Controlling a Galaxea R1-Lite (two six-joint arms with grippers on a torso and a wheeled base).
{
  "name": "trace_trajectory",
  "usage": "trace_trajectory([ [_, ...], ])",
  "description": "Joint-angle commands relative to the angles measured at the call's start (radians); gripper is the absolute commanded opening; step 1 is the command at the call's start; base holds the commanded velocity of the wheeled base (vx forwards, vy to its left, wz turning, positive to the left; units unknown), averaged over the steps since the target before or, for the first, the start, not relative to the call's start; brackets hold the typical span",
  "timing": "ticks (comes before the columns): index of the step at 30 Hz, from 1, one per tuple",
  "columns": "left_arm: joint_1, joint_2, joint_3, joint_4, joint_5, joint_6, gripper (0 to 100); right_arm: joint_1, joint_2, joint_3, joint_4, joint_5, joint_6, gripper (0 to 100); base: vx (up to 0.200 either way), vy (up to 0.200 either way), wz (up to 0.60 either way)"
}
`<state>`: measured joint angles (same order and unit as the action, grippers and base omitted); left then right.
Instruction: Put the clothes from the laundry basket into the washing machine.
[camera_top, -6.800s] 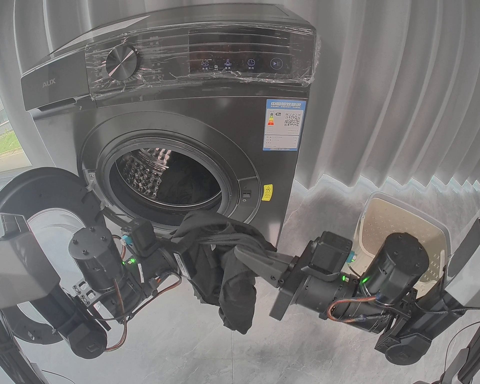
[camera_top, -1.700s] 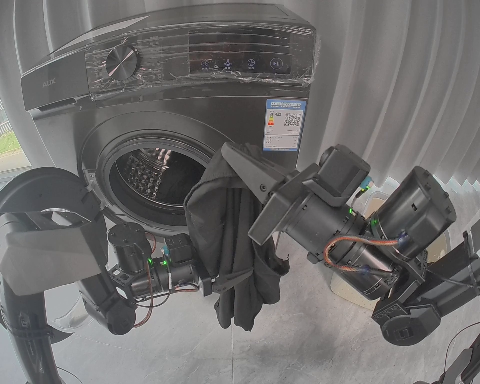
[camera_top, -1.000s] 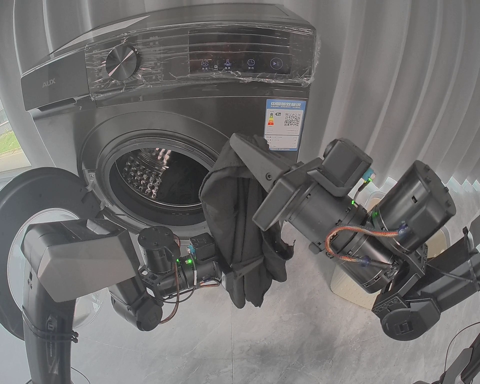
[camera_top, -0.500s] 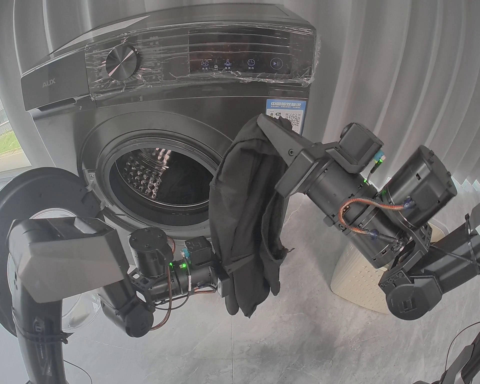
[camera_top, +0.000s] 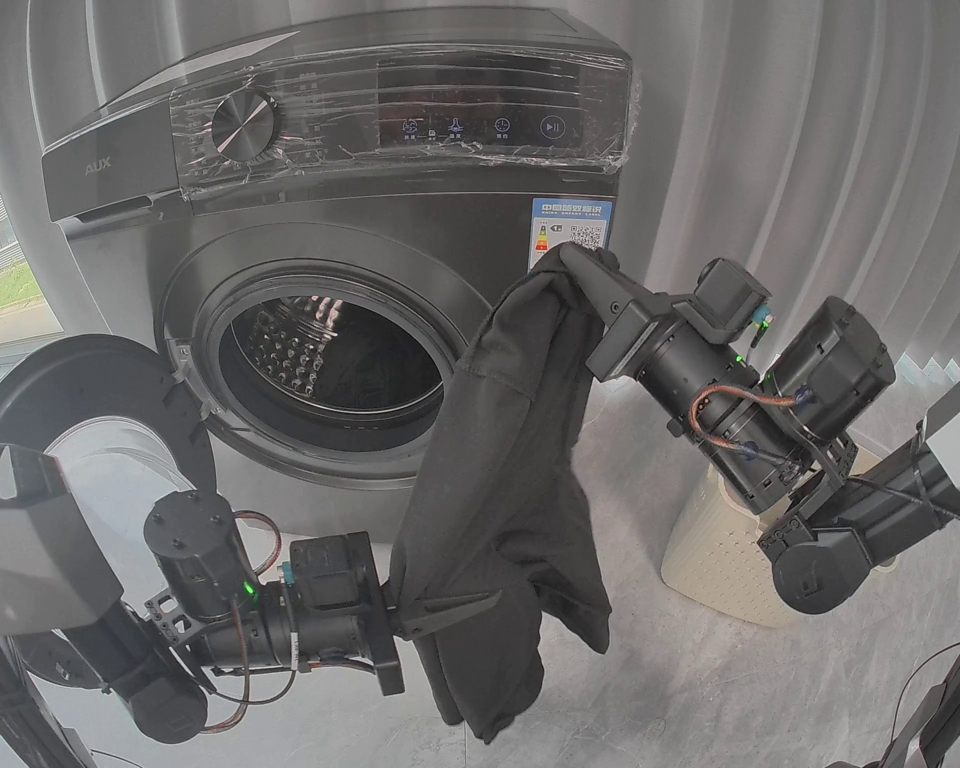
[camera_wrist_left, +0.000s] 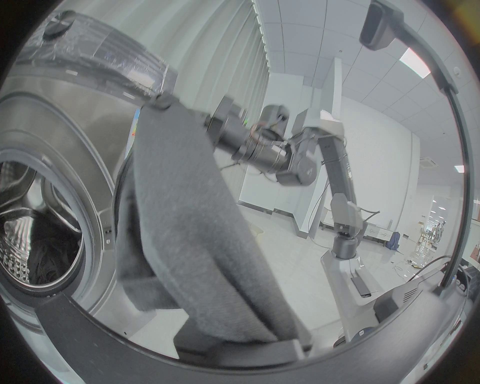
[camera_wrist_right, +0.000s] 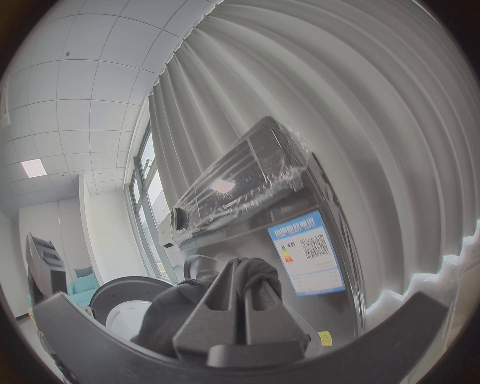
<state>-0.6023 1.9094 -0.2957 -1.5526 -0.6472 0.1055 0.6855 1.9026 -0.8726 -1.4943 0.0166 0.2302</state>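
The right arm (camera_top: 700, 372) is reaching up and forward across the front of the washing machine (camera_top: 400, 225). Its jaws are pinching shut on the top fold of a dark garment (camera_top: 505, 450), just in front of the label near the machine's right edge. The garment is hanging from there in a long drape, beside the right rim of the round drum opening (camera_top: 335, 360) and outside it. The left arm (camera_top: 250, 625) is stretching out low above the floor (camera_top: 690, 690), pointing toward the robot's right. Its jaws are gripping the garment's lower part, with one jaw lying in front of the cloth. The machine's door (camera_top: 85, 395) is standing open on the left. The cream laundry basket (camera_top: 700, 540) is sitting on the floor to the machine's right, partly behind the right arm.
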Motion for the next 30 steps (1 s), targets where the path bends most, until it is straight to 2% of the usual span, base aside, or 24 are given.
trace_trajectory([
  [1, -0.014, -0.115, 0.037, 0.000, -0.011, -0.009, 0, -0.017, 0.047, 0.030, -0.017, -0.001, 0.008, 0, 0.000, 0.000, 0.00],
  [5, -0.013, -0.164, 0.037, 0.000, -0.014, -0.043, 0, -0.027, 0.090, 0.129, -0.038, 0.002, 0.006, 0, 0.000, 0.000, 0.00],
  [9, -0.014, -0.201, 0.023, 0.002, -0.009, -0.067, 0, -0.023, 0.121, 0.187, -0.055, 0.008, 0.003, 0, 0.000, 0.000, 0.00],
  [16, -0.016, -0.213, 0.001, 0.002, -0.005, -0.069, 0, -0.009, 0.153, 0.257, -0.057, 0.017, 0.000, 0, 0.000, 0.000, 0.00],
  [27, -0.016, -0.211, -0.023, 0.000, 0.023, -0.075, 0, 0.032, 0.156, 0.268, -0.057, 0.020, 0.001, 0, 0.000, 0.000, 0.00],
  [28, -0.016, -0.211, -0.023, 0.000, 0.023, -0.075, 0, 0.032, 0.156, 0.268, -0.057, 0.020, 0.001, 100, 0.000, 0.000, 0.00],
  [30, -0.007, -0.210, -0.031, 0.000, 0.023, -0.075, 0, 0.034, 0.148, 0.279, -0.058, 0.022, 0.006, 100, 0.000, 0.000, 0.00],
])
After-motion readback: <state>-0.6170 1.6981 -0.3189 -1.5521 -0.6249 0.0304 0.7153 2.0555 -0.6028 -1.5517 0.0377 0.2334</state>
